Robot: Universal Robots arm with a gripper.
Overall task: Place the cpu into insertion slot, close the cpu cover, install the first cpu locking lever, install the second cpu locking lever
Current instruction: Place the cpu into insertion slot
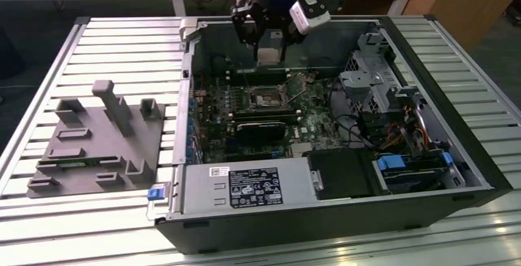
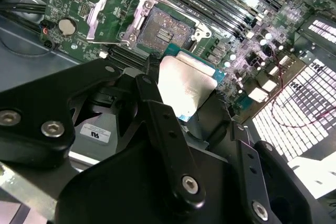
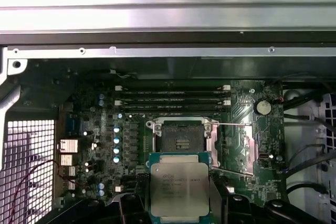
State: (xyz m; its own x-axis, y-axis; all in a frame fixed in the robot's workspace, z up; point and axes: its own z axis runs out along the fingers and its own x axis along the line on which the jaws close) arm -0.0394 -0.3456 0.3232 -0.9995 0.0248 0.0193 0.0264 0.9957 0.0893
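The gripper clamps the cpu near the uncovered insertion slot.

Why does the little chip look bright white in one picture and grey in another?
In the second wrist view, light glares off the cpu, washing its metal top white; in the first wrist view the cpu catches less glare, so it looks grey.

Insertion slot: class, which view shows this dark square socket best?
The second wrist view: the small dark square insertion slot, ringed by silvery metal, sits close, whole and unobstructed. The first wrist view shows it square-on beside the flat grey square cpu; the exterior view, far smaller.
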